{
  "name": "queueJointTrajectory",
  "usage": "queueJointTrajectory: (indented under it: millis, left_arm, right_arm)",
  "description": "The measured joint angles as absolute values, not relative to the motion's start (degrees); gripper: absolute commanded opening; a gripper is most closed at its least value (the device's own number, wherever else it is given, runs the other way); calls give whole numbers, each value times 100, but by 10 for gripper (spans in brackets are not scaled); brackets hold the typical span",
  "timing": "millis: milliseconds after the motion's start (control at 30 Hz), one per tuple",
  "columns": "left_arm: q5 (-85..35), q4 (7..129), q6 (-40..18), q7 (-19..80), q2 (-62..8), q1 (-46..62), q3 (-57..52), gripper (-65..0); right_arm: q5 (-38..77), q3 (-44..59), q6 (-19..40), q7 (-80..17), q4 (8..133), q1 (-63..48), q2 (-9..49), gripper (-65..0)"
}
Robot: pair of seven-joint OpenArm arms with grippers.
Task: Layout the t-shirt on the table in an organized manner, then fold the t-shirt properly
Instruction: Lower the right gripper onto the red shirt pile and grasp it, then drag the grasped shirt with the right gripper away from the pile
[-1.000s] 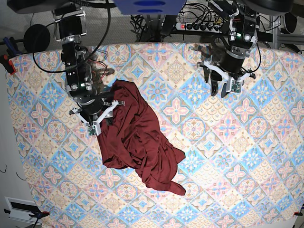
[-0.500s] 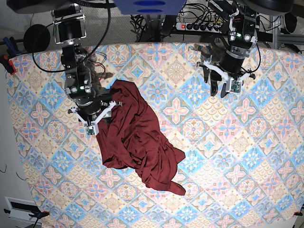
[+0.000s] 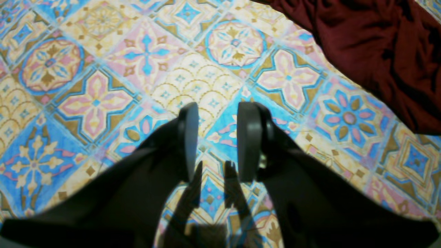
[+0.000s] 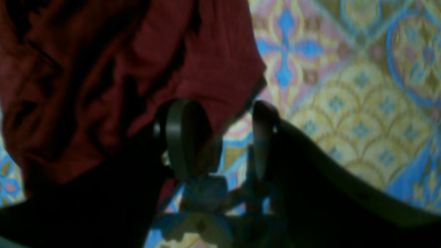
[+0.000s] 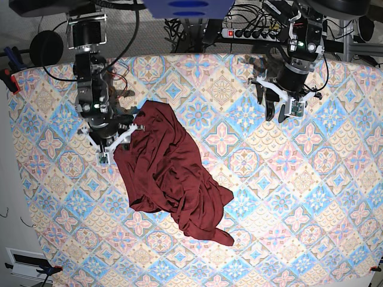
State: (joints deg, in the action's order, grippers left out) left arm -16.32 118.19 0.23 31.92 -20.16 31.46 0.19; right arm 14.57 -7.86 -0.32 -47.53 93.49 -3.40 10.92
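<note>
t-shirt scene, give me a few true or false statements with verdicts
1. The t-shirt lies flat and spread out. False: it is a crumpled heap on the table.
2. The left gripper is open over bare table. True.
3. The left gripper touches the t-shirt. False: the cloth lies apart from it.
4. The right gripper is at the t-shirt's edge, jaws apart. True.
5. A second garment lies on the table. False: only the maroon one.
</note>
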Motion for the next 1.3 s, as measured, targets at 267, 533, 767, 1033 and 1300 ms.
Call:
queueJointTrajectory:
  millis: [267,533,767,1033,1300]
  left_arm:
    - [-1629,11819,19,3190,-2016,3218,19,-458]
    - [-1629,11819,21,3192,-2016,3232,19,-459]
    - [-1629,11819,23,3192,-2016,3238,19,-459]
    - [-1625,11819,21,3192,-2018,3258,19,-459]
    - [-1632,11819,21,3192,-2016,3251,16,-459]
  right_arm:
    - [1485,-1090,-23,-4751,9006,-329,954,-386]
    - [1485,-1175,-8,-4722,9004,-316,952,-391]
    - [1487,-1157,-8,-4713,9004,-307,952,-625]
    - [1511,-414,43,-4751,10062,-399,919,-640]
    - [1516,456,34,-4864,10860,-1205,915,-643]
